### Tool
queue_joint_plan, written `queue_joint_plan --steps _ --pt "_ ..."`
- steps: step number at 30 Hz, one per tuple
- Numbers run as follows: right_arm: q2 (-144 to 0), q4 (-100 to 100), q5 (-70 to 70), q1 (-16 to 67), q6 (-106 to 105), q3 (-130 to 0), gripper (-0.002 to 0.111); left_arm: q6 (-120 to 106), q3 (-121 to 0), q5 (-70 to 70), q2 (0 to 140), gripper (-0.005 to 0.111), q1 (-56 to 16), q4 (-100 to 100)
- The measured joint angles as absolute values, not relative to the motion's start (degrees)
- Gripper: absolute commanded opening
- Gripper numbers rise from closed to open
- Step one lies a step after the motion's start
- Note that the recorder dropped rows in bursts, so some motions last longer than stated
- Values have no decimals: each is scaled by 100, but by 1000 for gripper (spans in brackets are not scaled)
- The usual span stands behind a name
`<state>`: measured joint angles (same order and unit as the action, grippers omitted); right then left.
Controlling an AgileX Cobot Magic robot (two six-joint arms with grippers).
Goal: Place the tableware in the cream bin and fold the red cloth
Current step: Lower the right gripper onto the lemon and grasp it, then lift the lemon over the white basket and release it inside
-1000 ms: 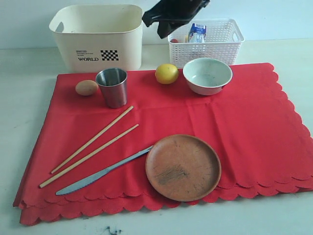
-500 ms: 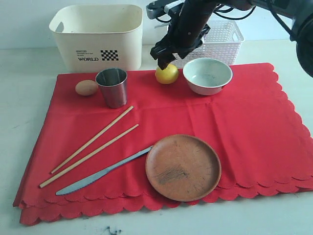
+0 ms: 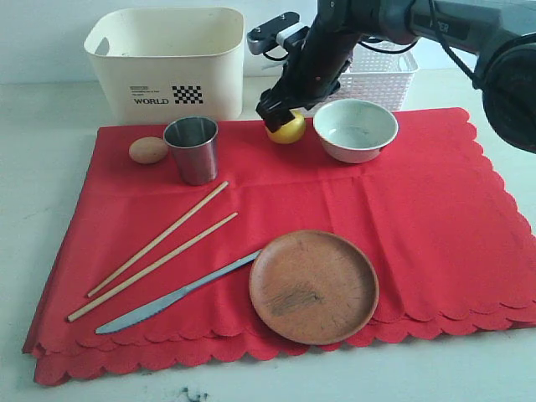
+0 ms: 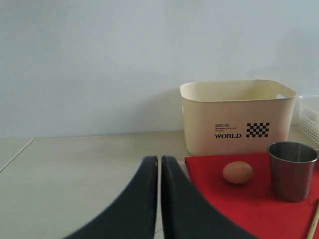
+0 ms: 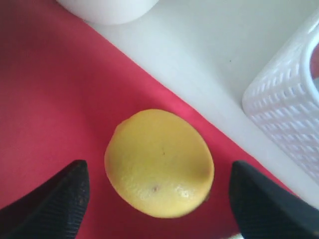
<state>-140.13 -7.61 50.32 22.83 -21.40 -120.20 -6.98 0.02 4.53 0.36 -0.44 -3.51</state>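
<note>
One bowl (image 3: 355, 127) near right end effector (image 3: 276, 113) (astride lemon (image 5: 159, 163))

The right arm (image 3: 335, 42) hides much of the white basket (image 3: 383, 79) and the lemon (image 3: 290, 131) top — small print on the cream bin (image 3: 167, 63) is unreadable.

cup (image 3: 193, 149) beside egg (image 3: 148, 150), chopsticks (image 3: 157, 239) behind knife (image 3: 178, 291) (all on cloth (image 3: 419, 218))

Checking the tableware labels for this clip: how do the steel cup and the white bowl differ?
The steel cup is tall, narrow and shiny metal; the white bowl is low, wide and matte pale. The cup stands near the egg; the bowl sits by the lemon. Both are upright, look empty and rest on the red cloth.
</note>
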Motion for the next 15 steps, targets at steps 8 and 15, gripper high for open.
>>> queue_joint_plan --steps 8,15 --pt "-14184 -920 4740 2283 -2230 -12020 73 -698 2 453 36 5 -44 -351" --pt "-14343 -937 4671 2283 -2381 -12020 59 -698 2 453 36 5 -44 -351"
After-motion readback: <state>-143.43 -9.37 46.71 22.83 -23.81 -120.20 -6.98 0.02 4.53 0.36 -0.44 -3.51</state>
